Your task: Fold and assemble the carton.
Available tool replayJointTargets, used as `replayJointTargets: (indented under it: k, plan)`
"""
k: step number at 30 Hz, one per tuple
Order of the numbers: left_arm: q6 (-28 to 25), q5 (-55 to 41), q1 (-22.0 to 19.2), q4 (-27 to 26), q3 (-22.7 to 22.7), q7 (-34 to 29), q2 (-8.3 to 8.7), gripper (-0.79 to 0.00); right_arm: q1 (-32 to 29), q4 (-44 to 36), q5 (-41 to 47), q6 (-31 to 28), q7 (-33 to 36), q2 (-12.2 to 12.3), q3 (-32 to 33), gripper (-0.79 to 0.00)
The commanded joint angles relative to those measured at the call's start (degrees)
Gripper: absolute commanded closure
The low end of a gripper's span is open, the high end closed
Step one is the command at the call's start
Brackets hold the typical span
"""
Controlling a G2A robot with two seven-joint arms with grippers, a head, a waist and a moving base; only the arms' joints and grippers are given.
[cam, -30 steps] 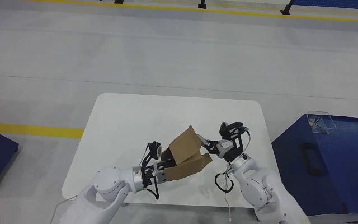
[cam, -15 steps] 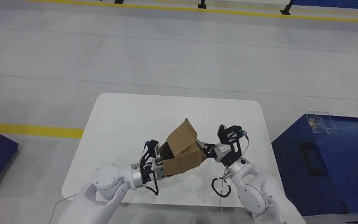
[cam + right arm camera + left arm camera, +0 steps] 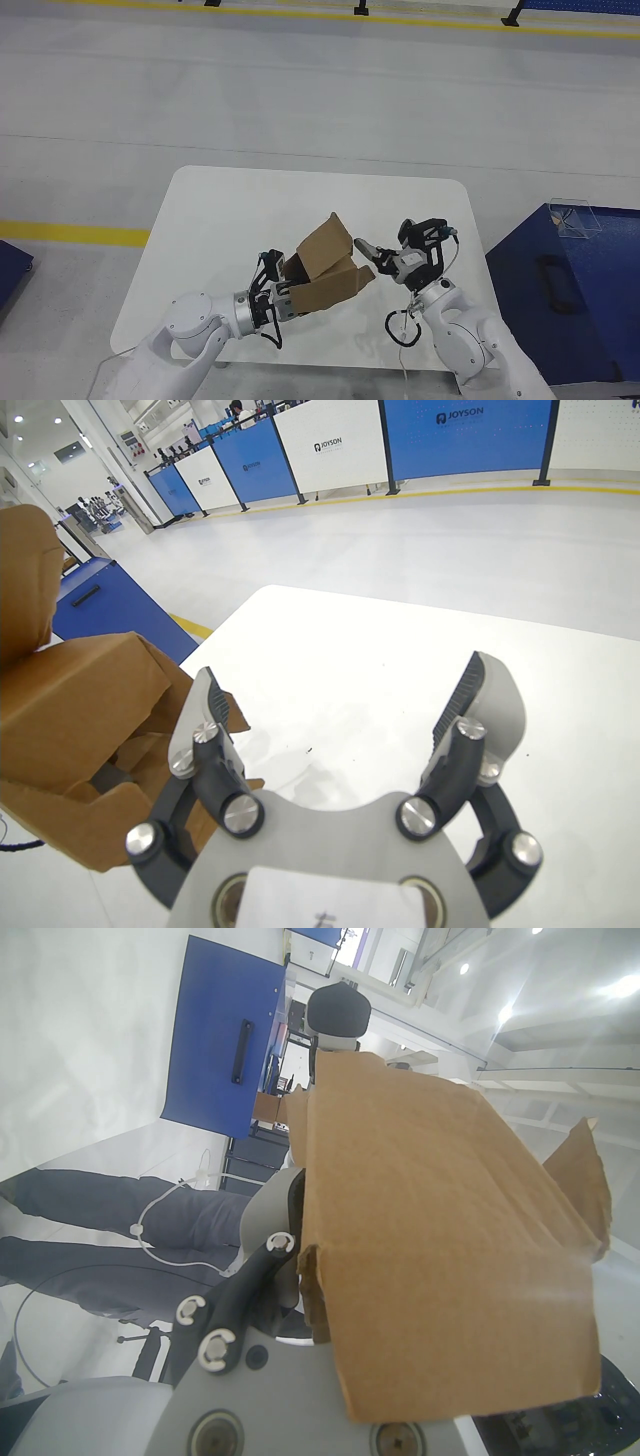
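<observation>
A brown cardboard carton, partly folded with one flap standing up, is held tilted well above the white table. My left gripper is shut on the carton's near-left wall; one finger shows beside the cardboard, and the other is hidden behind it. To the carton's right, my right gripper stands open. In the right wrist view, that gripper has nothing between its pads, and the carton's open end with loose inner flaps lies just beside one fingertip.
A blue cabinet stands off the table's right side with a clear plastic box on top. The table's far half and left part are bare white surface. A loose white cable hangs by the right arm.
The right gripper, which was against the carton's right end, has backed off to the right, still open. The carton shifted slightly left in the left gripper.
</observation>
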Motion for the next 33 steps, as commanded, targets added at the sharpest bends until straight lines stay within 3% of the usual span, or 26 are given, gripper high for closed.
replayJointTargets:
  k: [1, 5, 12, 21, 33]
  plan:
    - [0.0, 0.0, 0.0, 0.0, 0.0, 0.0, 0.00, 0.000, -0.3, -0.8, -3.5, 5.8, -4.2, -0.3, 0.2, -0.785]
    - [0.0, 0.0, 0.0, 0.0, 0.0, 0.0, 0.00, 0.000, 1.1, -0.5, -8.8, 13.4, -5.8, -0.9, -0.9, -0.785]
    - [-0.3, 1.2, 0.7, -1.1, -0.1, 0.5, 0.04, 0.000, 7.3, 4.4, -16.5, 15.3, -1.0, -2.2, -8.9, -0.785]
    - [-1.4, 2.1, 0.8, -0.6, -1.8, -2.5, 0.41, 0.000, 9.7, 5.2, -15.2, 9.4, 4.6, -2.8, -10.0, -0.785]
    - [-1.1, 1.9, 0.2, 0.1, -2.8, -3.8, 0.52, 0.000, 5.6, 0.3, -9.9, 0.6, 8.4, -2.3, -5.6, -0.785]
